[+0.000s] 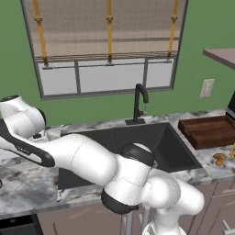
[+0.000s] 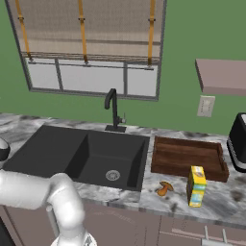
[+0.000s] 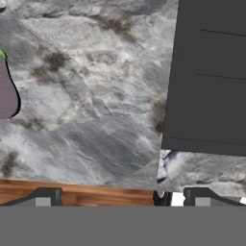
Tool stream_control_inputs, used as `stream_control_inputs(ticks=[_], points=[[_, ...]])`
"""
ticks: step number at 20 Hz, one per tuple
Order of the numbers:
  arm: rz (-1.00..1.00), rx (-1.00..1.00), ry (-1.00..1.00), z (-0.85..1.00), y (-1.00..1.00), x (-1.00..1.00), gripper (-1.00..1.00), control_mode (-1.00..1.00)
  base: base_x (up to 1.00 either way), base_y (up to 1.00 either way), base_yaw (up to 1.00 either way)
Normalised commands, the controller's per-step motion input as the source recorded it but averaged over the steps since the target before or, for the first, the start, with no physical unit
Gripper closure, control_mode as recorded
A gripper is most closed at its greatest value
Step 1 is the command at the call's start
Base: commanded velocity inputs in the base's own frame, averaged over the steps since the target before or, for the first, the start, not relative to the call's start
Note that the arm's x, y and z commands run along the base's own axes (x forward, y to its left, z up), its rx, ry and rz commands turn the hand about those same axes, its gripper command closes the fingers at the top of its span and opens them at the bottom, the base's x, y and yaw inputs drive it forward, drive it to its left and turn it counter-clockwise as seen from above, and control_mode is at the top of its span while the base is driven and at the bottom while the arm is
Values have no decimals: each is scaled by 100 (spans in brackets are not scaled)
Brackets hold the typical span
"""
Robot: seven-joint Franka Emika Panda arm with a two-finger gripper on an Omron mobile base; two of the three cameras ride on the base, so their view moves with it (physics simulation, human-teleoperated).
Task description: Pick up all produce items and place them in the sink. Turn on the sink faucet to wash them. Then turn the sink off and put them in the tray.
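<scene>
Hand view: purple produce item [image 3: 6, 89] at the left edge, green tip up (long axis vertical there) on marble surface [image 3: 86, 110].
Right base view: orange produce item [image 2: 165, 188] before tray [image 2: 187, 158].
Fingers [image 3: 48, 196]: spread wide, released.

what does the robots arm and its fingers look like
The arm is glossy white, built of rounded, bulging segments with dark grey to black bands at the joints. No cables show, but small light lettering does on a black band. The fingers are small, dark grey, blocky tips with lighter grey pads.
</scene>
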Motion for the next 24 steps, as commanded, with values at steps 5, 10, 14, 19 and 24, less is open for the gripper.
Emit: stream_control_inputs(ticks=[5, 10, 14, 19, 24], points=[[0, 0, 5, -13, 38, 3, -100, -100, 0, 0, 0], [0, 0, 2, -30, 42, 0, -100, -100, 0, 0, 0], [0, 1, 2, -23, 40, 0, -100, -100, 0, 0, 0], [0, 3, 2, -24, 33, 0, -100, -100, 0, 0, 0], [0, 4, 6, -26, 23, 0, -100, -100, 0, 0, 0]])
